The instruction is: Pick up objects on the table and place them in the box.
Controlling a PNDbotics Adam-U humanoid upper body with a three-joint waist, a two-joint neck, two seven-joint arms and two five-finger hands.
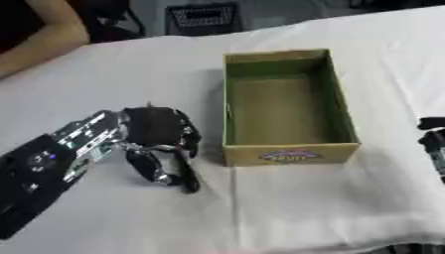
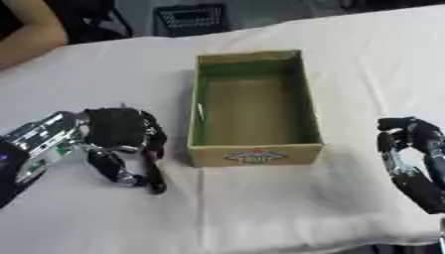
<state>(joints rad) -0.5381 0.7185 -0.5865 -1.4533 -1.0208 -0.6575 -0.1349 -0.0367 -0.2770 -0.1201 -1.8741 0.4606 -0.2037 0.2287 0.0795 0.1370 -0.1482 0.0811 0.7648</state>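
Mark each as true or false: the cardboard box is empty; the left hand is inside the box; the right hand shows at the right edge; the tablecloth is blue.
1. The cardboard box is empty. True.
2. The left hand is inside the box. False: it is on the tablecloth, left of the box.
3. The right hand shows at the right edge. True.
4. The tablecloth is blue. False: it is white.

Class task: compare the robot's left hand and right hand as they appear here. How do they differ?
The left hand lies left of the box, fully in view, fingers curled down to the cloth; the right hand sits at the right edge, partly cut off, fingers bent. Both are black and hold nothing visible.
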